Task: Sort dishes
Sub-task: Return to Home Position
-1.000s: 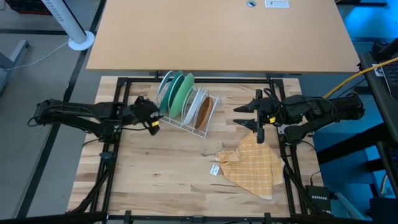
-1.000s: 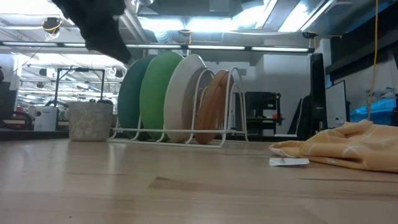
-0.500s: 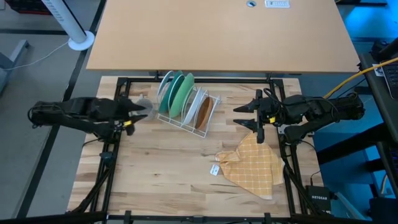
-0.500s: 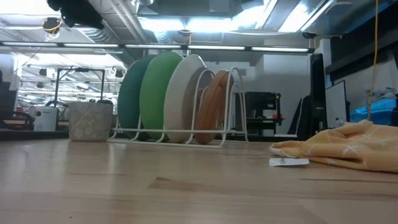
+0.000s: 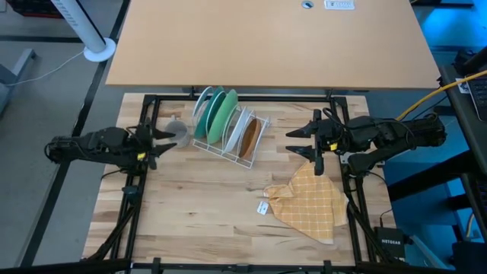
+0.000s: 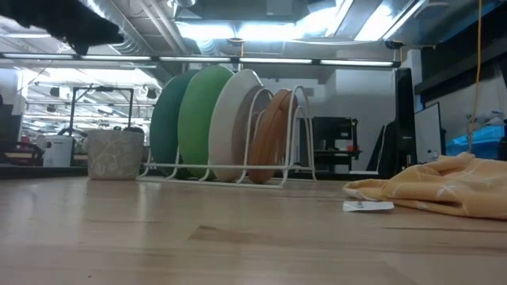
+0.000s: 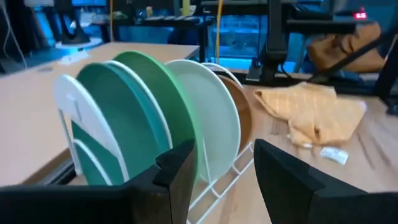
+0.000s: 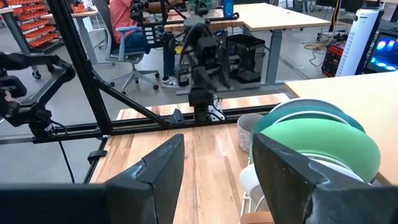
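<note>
Round plates stand on edge in the slots of a white wire rack: a teal plate, a green plate, a pale plate and a brown plate. A small grey mug stands upright on the table at the rack's left end; it also shows in the low view. My left gripper is open and empty, just left of the mug, facing the plates. My right gripper is open and empty, right of the rack.
A yellow checked cloth lies crumpled on the table's near right part, with a small white tag beside it. A light desk top lies beyond the far edge. Bare wood shows at the table's near left.
My left gripper has drawn back from above the mug toward the table's left edge. The mug, which the gripper hid in the high view before, now shows standing beside the rack. My right arm has kept still.
</note>
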You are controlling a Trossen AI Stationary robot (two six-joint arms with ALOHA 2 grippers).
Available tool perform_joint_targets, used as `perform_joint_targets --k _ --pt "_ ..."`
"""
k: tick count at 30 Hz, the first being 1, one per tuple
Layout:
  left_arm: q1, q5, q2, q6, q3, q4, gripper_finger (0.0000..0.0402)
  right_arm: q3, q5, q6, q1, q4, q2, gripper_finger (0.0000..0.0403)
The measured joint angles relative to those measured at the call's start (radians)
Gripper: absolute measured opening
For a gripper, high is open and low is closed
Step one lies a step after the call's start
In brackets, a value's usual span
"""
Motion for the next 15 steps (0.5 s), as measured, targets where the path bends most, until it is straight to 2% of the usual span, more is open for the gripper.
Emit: perform_joint_targets --k 5,15 --pt "0.000 0.003 -0.063 0.011 -0.115 0.033 0.0153 0.000 0.000 0.000 0.000 0.001 0.000 0.0195" --pt "0.000 0.002 -0.092 -0.119 -0.257 0.076 0.0153 0.000 0.000 0.000 0.000 0.000 0.000 0.0195"
